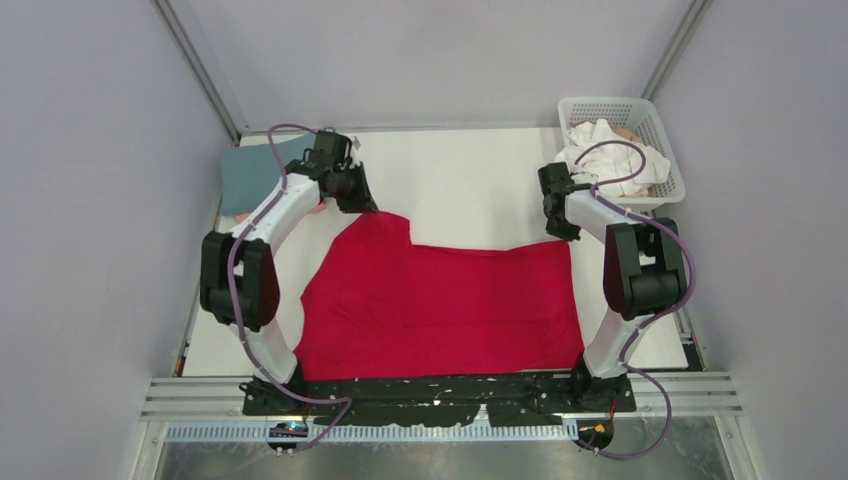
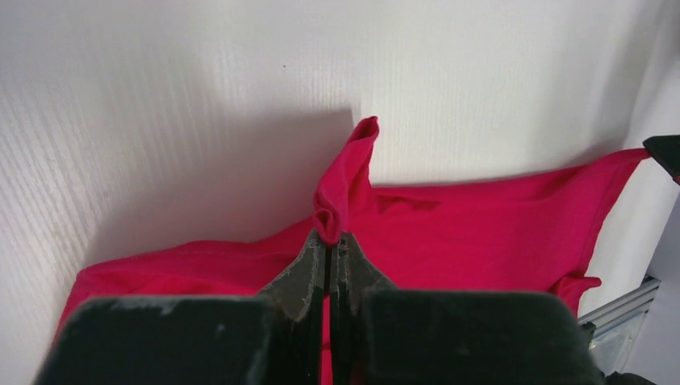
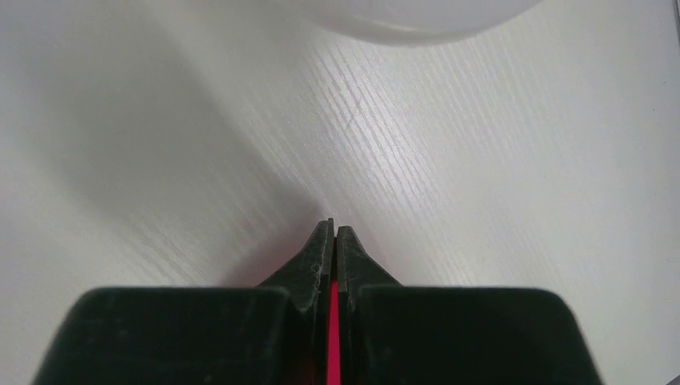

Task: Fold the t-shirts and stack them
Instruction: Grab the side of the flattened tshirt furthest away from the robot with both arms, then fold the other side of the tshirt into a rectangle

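A bright red t-shirt point(image 1: 440, 305) lies spread across the middle of the white table. My left gripper point(image 1: 362, 205) is shut on its far left corner; in the left wrist view a pinch of red cloth point(image 2: 341, 204) sticks out past the closed jaws point(image 2: 329, 239). My right gripper point(image 1: 563, 232) is shut on the shirt's far right corner; red cloth shows between its closed jaws point(image 3: 333, 228). A folded blue-grey t-shirt point(image 1: 252, 170) lies at the back left, with a sliver of pink cloth point(image 1: 240, 214) under it. White shirts point(image 1: 600, 150) sit crumpled in the basket.
A white plastic lattice basket point(image 1: 668, 160) stands at the back right corner, close behind my right arm. Grey walls close in the table on the left, right and back. The black arm base rail point(image 1: 440, 392) runs along the near edge.
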You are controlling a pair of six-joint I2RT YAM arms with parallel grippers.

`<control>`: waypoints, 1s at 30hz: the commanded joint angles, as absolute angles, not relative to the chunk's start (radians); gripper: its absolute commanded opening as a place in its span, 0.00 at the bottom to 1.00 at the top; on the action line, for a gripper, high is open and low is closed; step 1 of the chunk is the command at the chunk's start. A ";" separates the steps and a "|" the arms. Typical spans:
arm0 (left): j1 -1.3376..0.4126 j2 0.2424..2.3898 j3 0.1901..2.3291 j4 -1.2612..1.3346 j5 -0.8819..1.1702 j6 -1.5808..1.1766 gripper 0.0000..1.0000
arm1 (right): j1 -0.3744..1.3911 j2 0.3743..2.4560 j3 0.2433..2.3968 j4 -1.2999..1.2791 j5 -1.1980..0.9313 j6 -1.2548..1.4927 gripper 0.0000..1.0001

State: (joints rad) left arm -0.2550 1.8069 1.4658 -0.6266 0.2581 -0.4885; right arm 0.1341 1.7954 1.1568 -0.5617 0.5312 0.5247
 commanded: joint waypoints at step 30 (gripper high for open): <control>-0.370 0.779 0.673 -0.581 0.148 -0.621 0.00 | 0.146 1.186 0.893 -0.648 0.474 0.454 0.05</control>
State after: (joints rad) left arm -0.3599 0.8577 0.7002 -0.5526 0.1638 -0.5869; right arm 0.1429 1.2438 0.9226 -0.6361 0.4709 0.4683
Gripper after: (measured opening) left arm 0.018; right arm 0.068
